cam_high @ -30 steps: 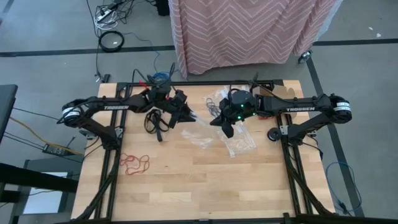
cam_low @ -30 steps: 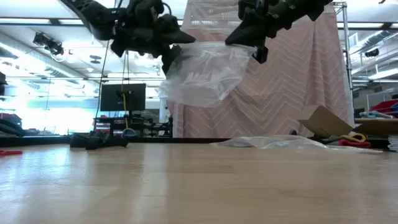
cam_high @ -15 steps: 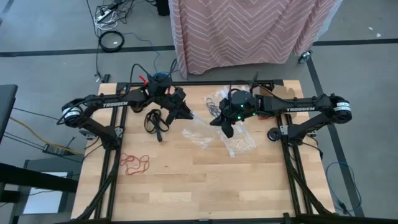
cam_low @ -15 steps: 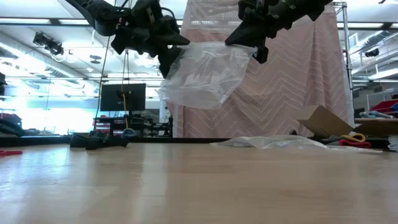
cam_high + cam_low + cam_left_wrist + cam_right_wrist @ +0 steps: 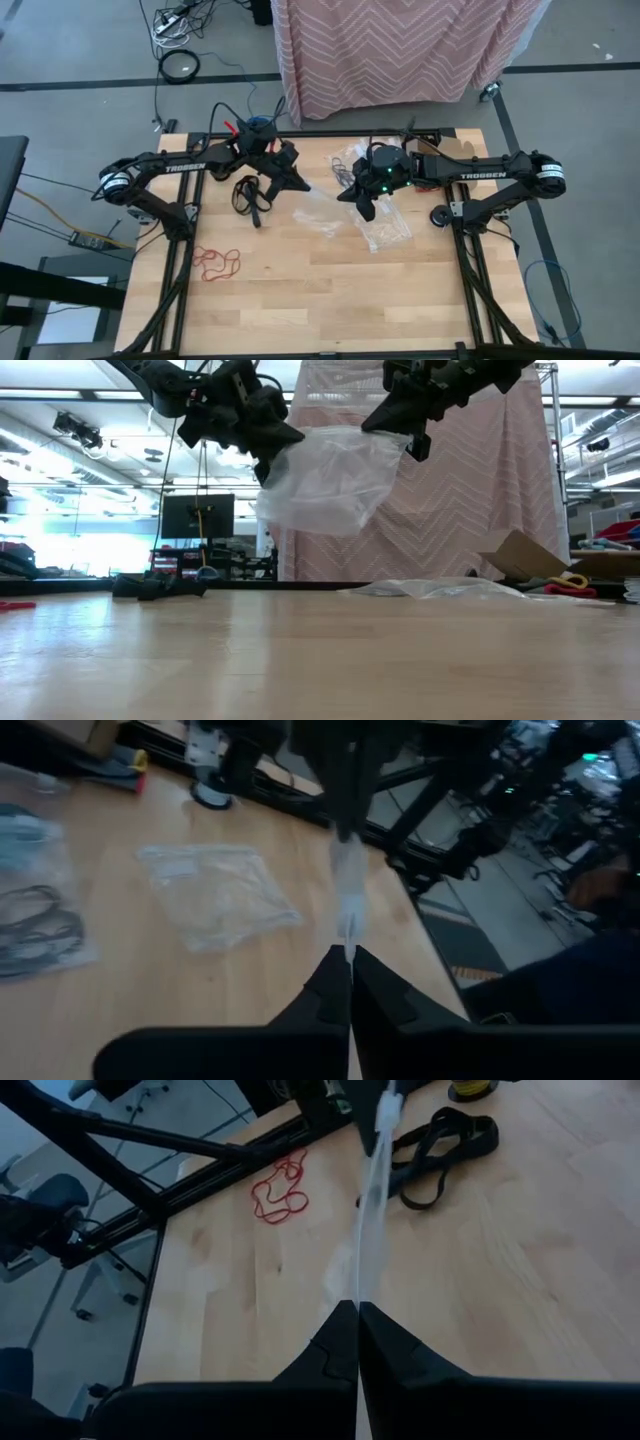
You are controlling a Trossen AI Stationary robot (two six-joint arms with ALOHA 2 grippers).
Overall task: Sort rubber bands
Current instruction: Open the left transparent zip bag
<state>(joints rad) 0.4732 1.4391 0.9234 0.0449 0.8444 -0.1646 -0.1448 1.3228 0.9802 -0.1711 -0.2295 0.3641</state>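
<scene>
Clear plastic bag [image 5: 325, 478] now pinched at both ends and held stretched above the table [image 5: 330, 290].

Left gripper [image 5: 297, 184], partly open a second ago, is now clamped on the bag's near corner; its fingers are seen pressed together on the thin film in the left wrist view. Right gripper [image 5: 366, 205] is unchanged, closed on the opposite edge. Bag outline is slightly tauter than before. Red rubber bands [image 5: 216, 263] lie untouched on the table's left front area; black rubber bands [image 5: 250, 192] sit just beside the left gripper. A second clear bag [image 5: 386, 232] is left flat under the right arm.
</scene>
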